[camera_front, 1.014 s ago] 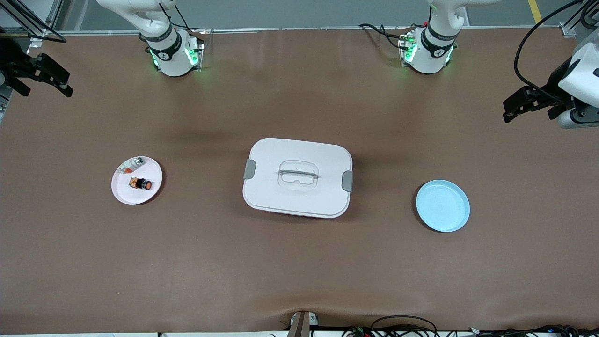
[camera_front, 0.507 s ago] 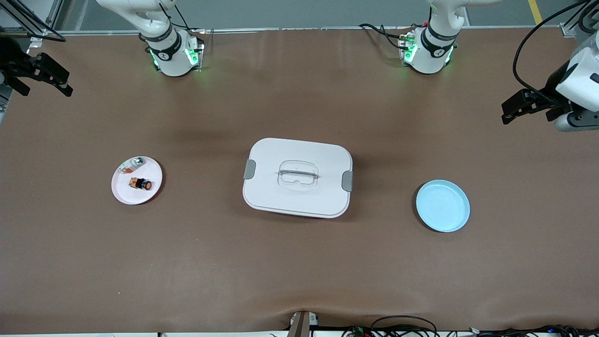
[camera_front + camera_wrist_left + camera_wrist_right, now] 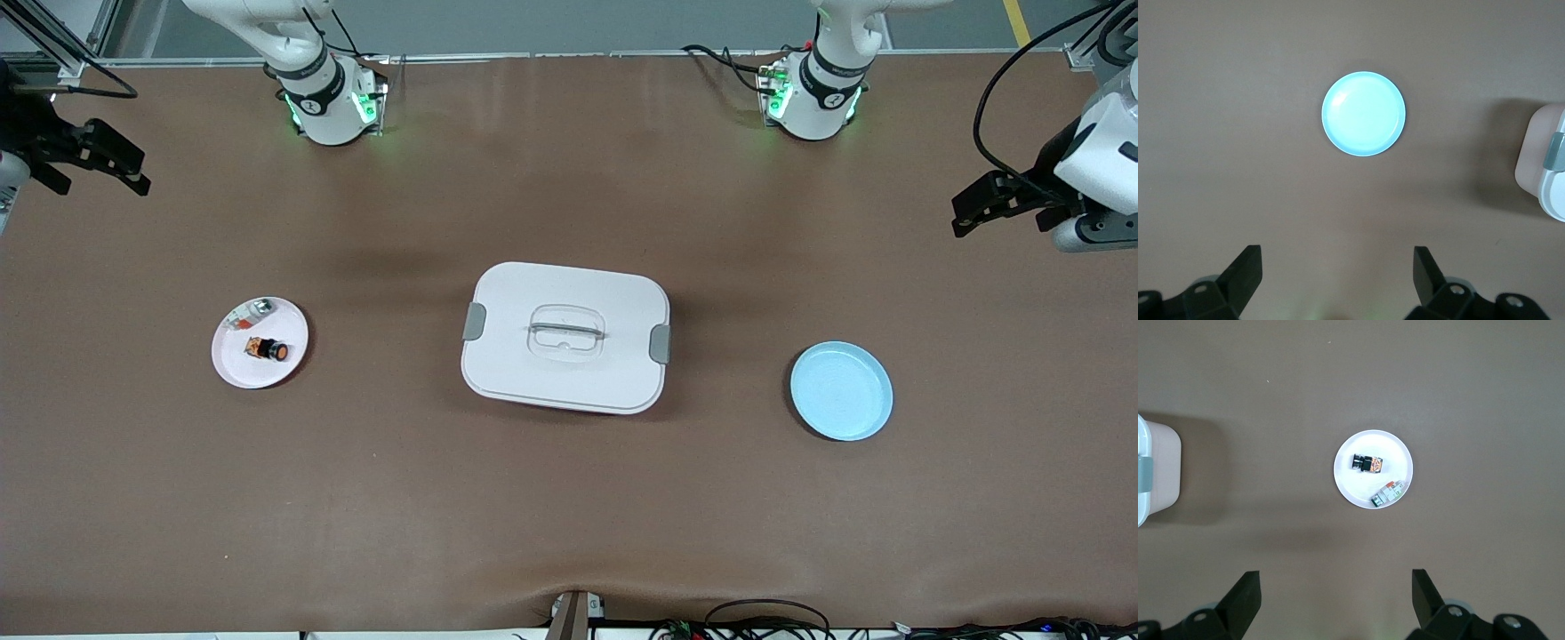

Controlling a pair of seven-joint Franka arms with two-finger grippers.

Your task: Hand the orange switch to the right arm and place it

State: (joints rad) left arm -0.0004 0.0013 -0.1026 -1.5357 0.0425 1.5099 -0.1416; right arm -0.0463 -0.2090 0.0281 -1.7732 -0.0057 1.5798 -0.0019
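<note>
The orange switch [image 3: 268,348] lies on the white plate [image 3: 233,364] at the right arm's end, the blue plate [image 3: 841,391] bare, both the left gripper [image 3: 1338,280] and right gripper [image 3: 1336,599] wide apart, holding nothing, high over the table.

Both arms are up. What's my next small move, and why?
I'd hold and verify, probably. The orange switch lies on the white plate at the right arm's end, the blue plate is bare, and the left gripper and right gripper hang open, holding nothing. That fits switch just placed, or awaiting pickup.
</note>
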